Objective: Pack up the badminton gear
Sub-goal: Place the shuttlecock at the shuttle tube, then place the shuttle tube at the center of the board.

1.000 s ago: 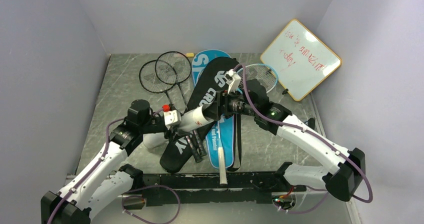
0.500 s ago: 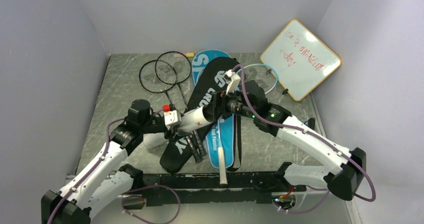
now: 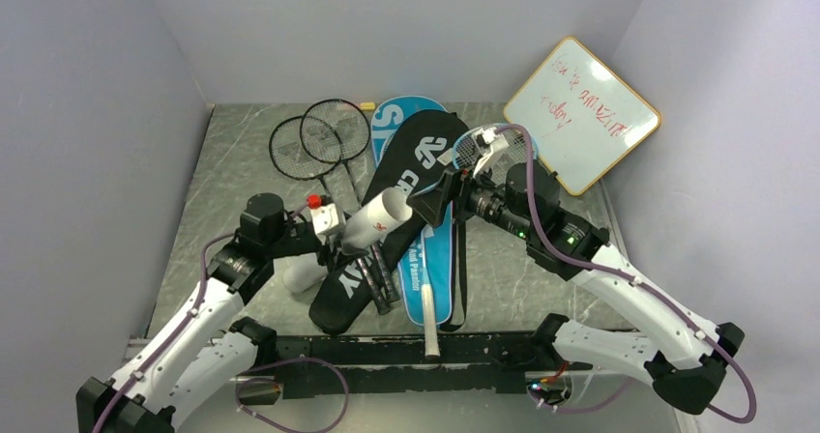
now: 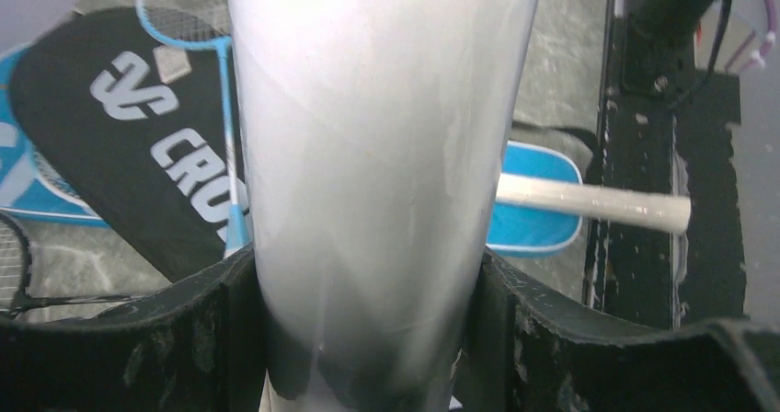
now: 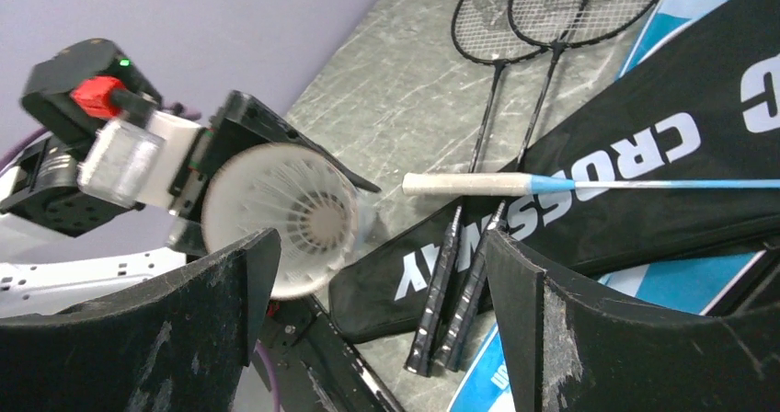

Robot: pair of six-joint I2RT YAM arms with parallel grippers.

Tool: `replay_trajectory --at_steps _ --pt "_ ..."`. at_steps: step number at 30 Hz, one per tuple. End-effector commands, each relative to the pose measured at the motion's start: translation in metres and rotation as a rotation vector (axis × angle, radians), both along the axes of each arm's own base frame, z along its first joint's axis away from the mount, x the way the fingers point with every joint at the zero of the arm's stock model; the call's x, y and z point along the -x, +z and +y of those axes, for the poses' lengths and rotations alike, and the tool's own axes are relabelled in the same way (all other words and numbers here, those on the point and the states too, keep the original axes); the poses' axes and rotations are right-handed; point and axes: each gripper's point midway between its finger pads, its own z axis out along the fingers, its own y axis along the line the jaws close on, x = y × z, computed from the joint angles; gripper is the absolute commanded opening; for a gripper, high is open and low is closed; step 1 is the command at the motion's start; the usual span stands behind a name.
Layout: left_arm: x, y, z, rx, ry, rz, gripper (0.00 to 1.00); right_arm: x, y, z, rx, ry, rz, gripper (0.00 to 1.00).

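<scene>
My left gripper (image 3: 340,240) is shut on the white cardboard tube (image 3: 375,220) and holds it tilted over the black CROSSWAY cover (image 3: 416,158). The tube fills the left wrist view (image 4: 368,136) between my left gripper's (image 4: 368,283) jaws. In the right wrist view the tube's open mouth (image 5: 281,219) shows a white feather shuttlecock (image 5: 317,221) inside. My right gripper (image 3: 443,195) is open and empty, a little to the right of the mouth, as the right wrist view (image 5: 382,256) shows. Two black rackets (image 3: 319,138) lie at the back left. The light-blue racket (image 3: 498,148) lies across the covers. The blue SPORT cover (image 3: 392,116) lies under the black one.
A wood-framed whiteboard (image 3: 582,114) with red writing leans at the back right. A small marker (image 3: 366,105) lies by the back wall. The black rackets' handles (image 5: 455,302) rest on the black cover. The arm bases' black rail (image 3: 406,351) runs along the near edge.
My right gripper has drawn back to the right, away from the tube's mouth. My left gripper has raised the tube's open end.
</scene>
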Motion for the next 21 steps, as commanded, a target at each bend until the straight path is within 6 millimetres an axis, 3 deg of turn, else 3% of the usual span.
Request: replay_trajectory --at_steps 1,7,13,17,21 --pt "-0.013 0.047 0.002 0.152 0.118 -0.067 0.15 -0.001 0.002 -0.007 0.002 -0.033 -0.024 0.87" --pt "-0.039 0.068 0.034 0.222 0.403 -0.117 0.17 0.000 -0.006 -0.005 0.001 -0.024 -0.009 0.86" --pt "-0.076 0.083 0.096 0.375 0.874 -0.060 0.10 -0.001 -0.009 -0.001 -0.009 -0.013 -0.005 0.86" --pt "-0.078 0.096 0.105 0.412 0.911 -0.134 0.11 -0.001 -0.011 0.002 -0.009 -0.001 0.000 0.86" --pt "-0.086 0.096 0.119 0.489 1.011 -0.121 0.14 -0.001 -0.012 0.004 -0.008 0.007 -0.001 0.85"
